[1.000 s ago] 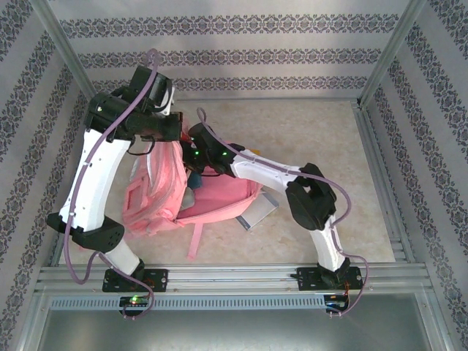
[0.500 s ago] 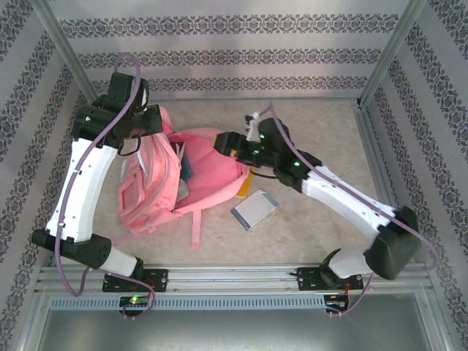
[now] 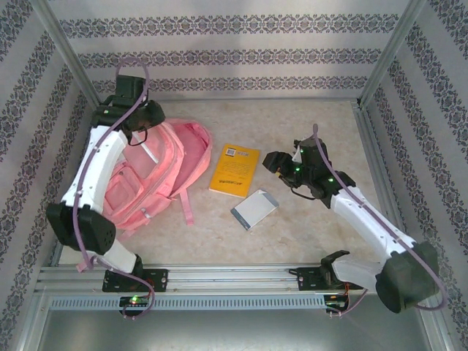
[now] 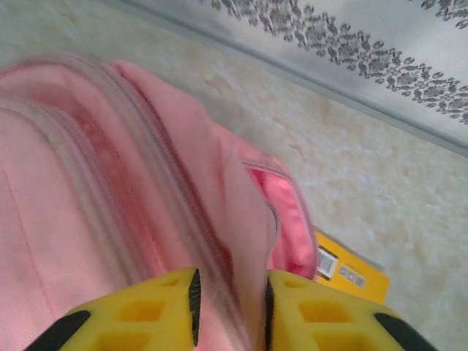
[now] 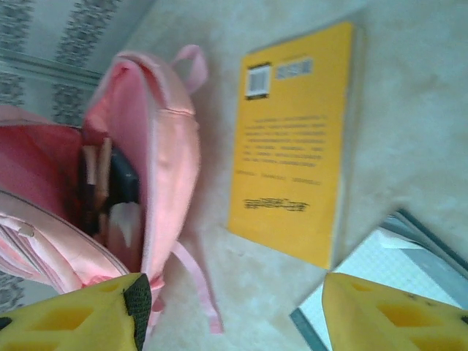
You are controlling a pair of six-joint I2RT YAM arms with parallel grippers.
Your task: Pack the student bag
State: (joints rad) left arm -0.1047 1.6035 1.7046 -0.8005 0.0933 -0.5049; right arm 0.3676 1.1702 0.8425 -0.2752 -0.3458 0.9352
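**A:** Top view, and the yellow book (image 3: 234, 170) is our marker, lying flat on the counter (image 3: 307, 124) with its back cover up. The student bag (image 3: 157, 179) lies just left of that book, its opening turned toward it.

**B:** The left jaws are at the bag's back edge. On the wrist camera the yellow fingers (image 4: 157, 314) stand a narrow gap apart. A ridge of pink fabric beside the zip sits in that gap. Pinched, or just lying there? I cannot tell.

**A:** Now right of the book, where the right jaws hang just beside it. Their fingers (image 5: 395, 311) are spread wide, with nothing between them.

**B:** Anything readable on that cover?

**A:** There's a barcode on a white patch in one corner and a pale label next to it. Lines of small dark print run down the yellow, all too fine to read.

**B:** At the book's near right corner sits a notebook (image 3: 254, 209) with a pale squared cover and a dark strip along one edge. It's just beside the book. Whether they touch, I cannot tell.

**A:** The right wrist view looks into the bag's bright pink lining. There's a dark object in there, a few slim brownish sticks, and something white below them. A pink strap (image 5: 196, 285) trails across the counter on the book's side of the bag.
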